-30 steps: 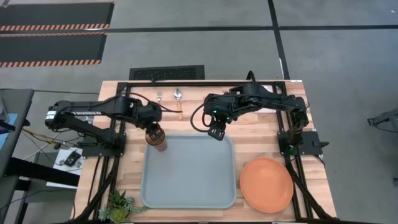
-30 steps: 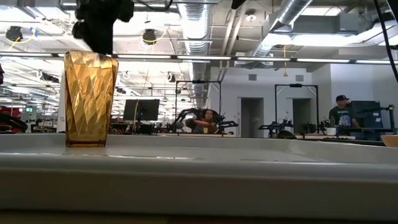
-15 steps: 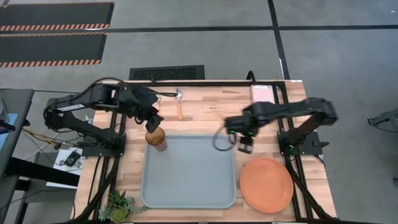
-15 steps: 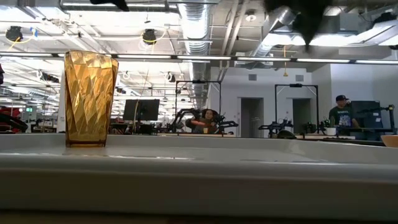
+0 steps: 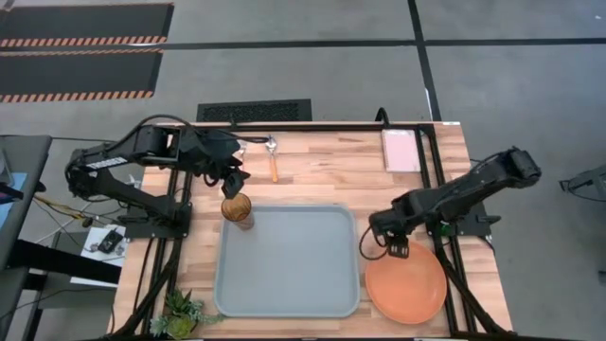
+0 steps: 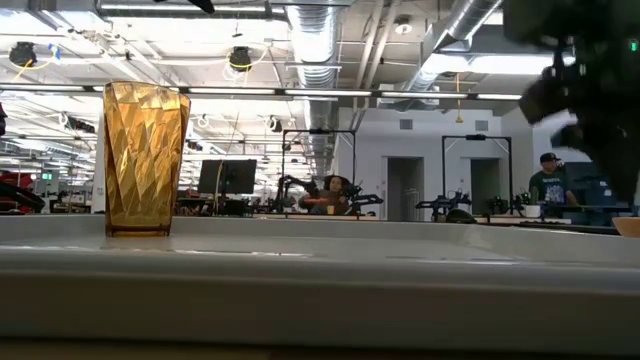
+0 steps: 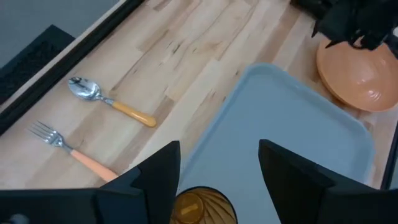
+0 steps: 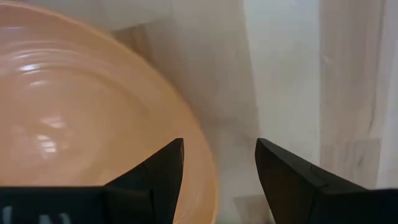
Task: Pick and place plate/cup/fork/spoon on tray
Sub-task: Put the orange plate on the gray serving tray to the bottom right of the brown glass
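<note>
The amber ribbed cup (image 5: pixel 237 209) stands upright on its base in the far left corner of the grey-blue tray (image 5: pixel 294 270); it also shows in the low view (image 6: pixel 145 160). My left gripper (image 5: pixel 234 177) is open and empty, above the cup and a little toward the far edge, with the cup's mouth (image 7: pixel 202 208) below its fingers. The orange plate (image 5: pixel 407 284) lies on the table right of the tray. My right gripper (image 5: pixel 396 248) is open above the plate's far left rim (image 8: pixel 186 137), one finger over the plate and one over the table. The spoon (image 7: pixel 112 102) and fork (image 7: pixel 71 146) lie on the table beyond the tray.
A pinkish-white pad (image 5: pixel 400 150) lies at the far right of the table. A small green plant (image 5: pixel 180 311) stands at the near left corner. Black frame rails run along the table's left, right and far edges. Most of the tray floor is bare.
My left gripper has risen off the cup and drawn back toward the far edge; the cup stays upright in the tray corner. My right gripper has swung from the tray's far edge toward the near right and come down over the plate's far left rim.
</note>
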`<action>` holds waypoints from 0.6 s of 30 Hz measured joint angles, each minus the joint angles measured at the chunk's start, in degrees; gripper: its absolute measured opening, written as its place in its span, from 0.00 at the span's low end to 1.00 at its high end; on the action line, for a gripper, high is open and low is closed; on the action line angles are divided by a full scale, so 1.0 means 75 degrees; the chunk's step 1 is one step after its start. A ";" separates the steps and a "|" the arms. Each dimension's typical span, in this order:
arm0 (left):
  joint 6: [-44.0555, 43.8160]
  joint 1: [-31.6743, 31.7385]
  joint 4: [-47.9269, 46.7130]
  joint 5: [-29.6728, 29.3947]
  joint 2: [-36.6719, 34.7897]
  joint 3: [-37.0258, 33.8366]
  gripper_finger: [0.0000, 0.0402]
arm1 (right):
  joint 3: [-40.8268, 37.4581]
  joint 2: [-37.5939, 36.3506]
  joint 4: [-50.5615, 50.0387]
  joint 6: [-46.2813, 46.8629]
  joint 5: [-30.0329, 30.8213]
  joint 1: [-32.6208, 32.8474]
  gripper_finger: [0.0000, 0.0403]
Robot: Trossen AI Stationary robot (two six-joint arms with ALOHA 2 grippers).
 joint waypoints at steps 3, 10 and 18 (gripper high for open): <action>0.0007 0.0000 0.0003 -0.0117 0.0000 0.0000 0.51 | -0.0100 0.0388 0.0187 -0.0333 -0.0003 0.0002 0.55; -0.0057 0.0000 -0.0006 -0.0212 0.0000 -0.0003 0.51 | -0.0118 0.1196 0.0968 -0.0810 -0.0622 0.0033 0.55; -0.0057 0.0000 -0.0086 -0.0234 0.0000 -0.0003 0.51 | -0.0082 0.2019 0.1285 -0.1298 -0.0992 0.0041 0.36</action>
